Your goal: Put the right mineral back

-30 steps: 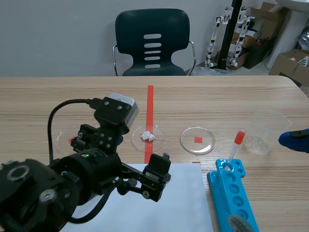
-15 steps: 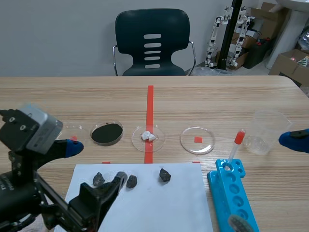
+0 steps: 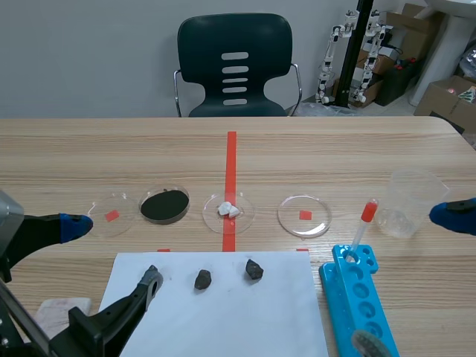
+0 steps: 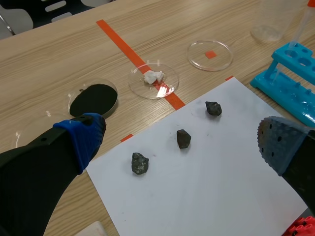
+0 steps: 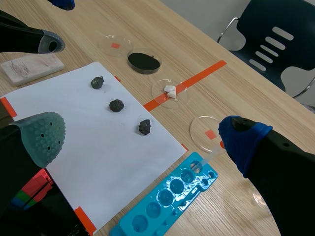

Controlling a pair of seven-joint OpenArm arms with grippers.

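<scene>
The right mineral (image 3: 254, 269) lies on the white paper (image 3: 223, 320), rightmost of three dark lumps, near the empty petri dish (image 3: 304, 216). Our left fingers (image 4: 78, 140) are spread and hold nothing, the stone ahead of them toward the right-hand pad. Our right fingers (image 5: 42, 135), spread too, hang well apart by the beaker (image 3: 407, 201). We judge the left arm nearer; the lump shows no clear long axis.

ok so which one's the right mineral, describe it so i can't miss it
Start at the white paper sheet on the near side of the table. Three dark rocks lie on it in a slanting row. The right mineral is the end one nearest the blue tube rack, with both other rocks on its far side.
</scene>
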